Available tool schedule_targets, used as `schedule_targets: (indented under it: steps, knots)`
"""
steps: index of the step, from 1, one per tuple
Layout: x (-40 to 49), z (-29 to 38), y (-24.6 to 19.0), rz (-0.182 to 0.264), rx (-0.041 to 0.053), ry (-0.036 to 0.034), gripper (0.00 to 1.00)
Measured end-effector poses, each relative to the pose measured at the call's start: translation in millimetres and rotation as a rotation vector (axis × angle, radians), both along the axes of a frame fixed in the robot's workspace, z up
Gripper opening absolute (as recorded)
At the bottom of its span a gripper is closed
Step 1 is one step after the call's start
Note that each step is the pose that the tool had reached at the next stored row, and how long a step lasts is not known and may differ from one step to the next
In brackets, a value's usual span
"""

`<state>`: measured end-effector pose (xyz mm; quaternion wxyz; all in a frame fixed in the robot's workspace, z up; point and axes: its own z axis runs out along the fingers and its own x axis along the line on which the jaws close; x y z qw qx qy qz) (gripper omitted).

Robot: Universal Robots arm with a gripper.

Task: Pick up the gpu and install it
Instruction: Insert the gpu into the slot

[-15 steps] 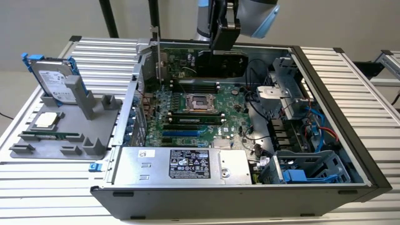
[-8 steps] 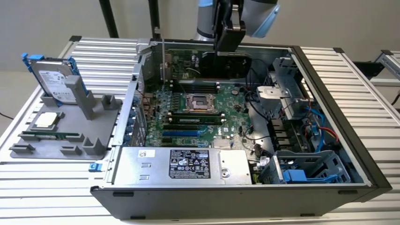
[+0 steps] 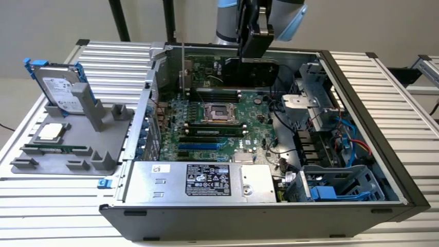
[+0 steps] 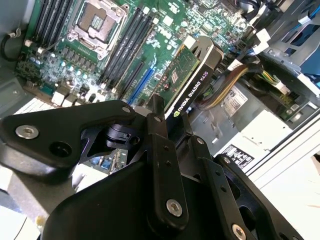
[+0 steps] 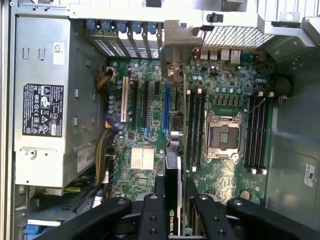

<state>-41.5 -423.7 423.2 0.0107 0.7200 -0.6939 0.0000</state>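
- In the exterior view, the black two-finger gripper (image 3: 255,51) on the arm reaches down into the open black tower computer case (image 3: 384,103).
- It is clamped on the gpu (image 3: 251,72), a thin rectangular card with a black cooler shroud. The card is held upright over the far part of the green motherboard (image 3: 205,128).
- On the exterior view's left, outside the case, a grey plastic holder (image 3: 96,154) carries a silver hard drive with blue rails (image 3: 58,87) standing on edge. A narrow green memory stick (image 3: 58,149) lies low in the same holder.
- In the second wrist view, the gripper (image 4: 172,117) pinches the gpu (image 4: 187,70) between its fingers (image 4: 158,112). The card's green circuit face and black shroud edge both show. It hangs over the motherboard (image 4: 65,65), beside a long blue slot (image 4: 145,82).
- In the first wrist view, the gripper (image 5: 174,200) grips the gpu (image 5: 172,170), which is seen edge-on above the motherboard (image 5: 150,110).
- A silver box power supply (image 5: 42,100) lies to one side of the card. A square metal processor socket (image 5: 222,136) lies to the other.
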Motion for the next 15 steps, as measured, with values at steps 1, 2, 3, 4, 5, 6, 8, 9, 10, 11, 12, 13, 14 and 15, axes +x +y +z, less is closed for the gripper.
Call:
schedule_targets:
  steps: [1,2,3,4,5,6,8,9,10,11,12,13,14,15]
  knots:
    - [0.0,0.0,0.0,0.000,0.0000,0.0000,0.00]
    - [0.1,-0.1,0.0,0.000,0.0001,0.0000,0.00]
    - [0.2,-0.2,0.0,0.000,0.0001,-0.0001,0.00]
    - [0.2,-0.3,0.0,0.000,0.0001,-0.0001,0.00]
    - [0.2,-0.5,0.1,0.000,0.0001,-0.0001,0.00]
    - [0.2,-0.7,0.1,0.000,0.0002,-0.0001,0.00]
    - [0.2,-1.4,0.0,0.000,0.0001,0.0000,0.00]
    - [0.2,-1.8,0.0,0.000,0.0002,-0.0001,0.00]
    - [0.2,-2.2,0.0,0.000,0.0001,-0.0001,0.00]
    - [0.2,-2.7,0.0,0.000,0.0001,-0.0001,0.00]
    - [0.2,-3.3,0.0,0.000,0.0002,-0.0001,0.00]
    - [0.2,-3.9,0.0,0.000,0.0001,-0.0001,0.00]
    - [0.2,-4.6,0.0,0.000,0.0002,-0.0001,0.00]
    - [0.2,-5.3,0.0,0.000,0.0001,-0.0001,0.00]
